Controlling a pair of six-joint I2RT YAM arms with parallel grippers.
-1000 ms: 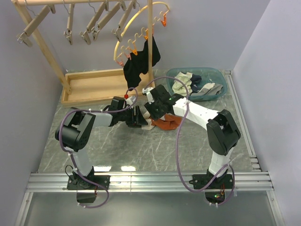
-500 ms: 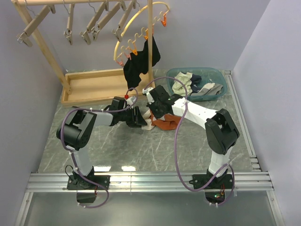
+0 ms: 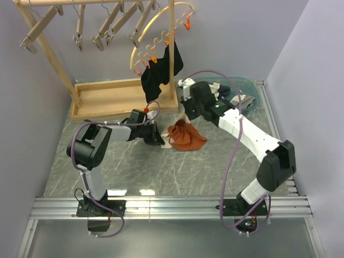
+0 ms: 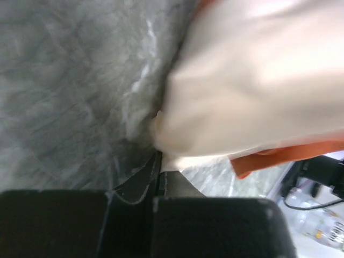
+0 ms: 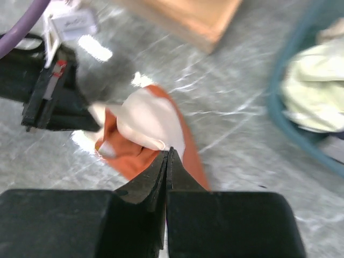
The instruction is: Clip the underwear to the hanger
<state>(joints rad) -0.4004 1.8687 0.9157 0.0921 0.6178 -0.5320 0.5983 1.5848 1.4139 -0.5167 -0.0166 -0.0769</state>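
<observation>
The rust-orange underwear (image 3: 187,137) is bunched on the marble table, its top pulled up into a peak. My left gripper (image 3: 160,138) lies low on the table, shut on the off-white waistband (image 4: 258,80) at the garment's left side. My right gripper (image 3: 184,115) hovers above the peak, jaws shut, with the waistband's edge (image 5: 145,115) meeting the tips. In the right wrist view the left gripper (image 5: 54,102) shows at the left. Several wooden clip hangers (image 3: 111,22) hang on the rack at the back left, far from both grippers.
The rack's wooden base tray (image 3: 115,97) sits behind the left gripper. A yellow hoop (image 3: 156,29) with orange pegs holds a black garment (image 3: 161,72). A teal basket (image 3: 252,94) of cream and grey clothes stands at the back right, just behind the right arm.
Both grippers closed on the underwear. The right arm then rose and swung back toward the basket, drawing the cloth up into a peak. The left gripper stayed low.
</observation>
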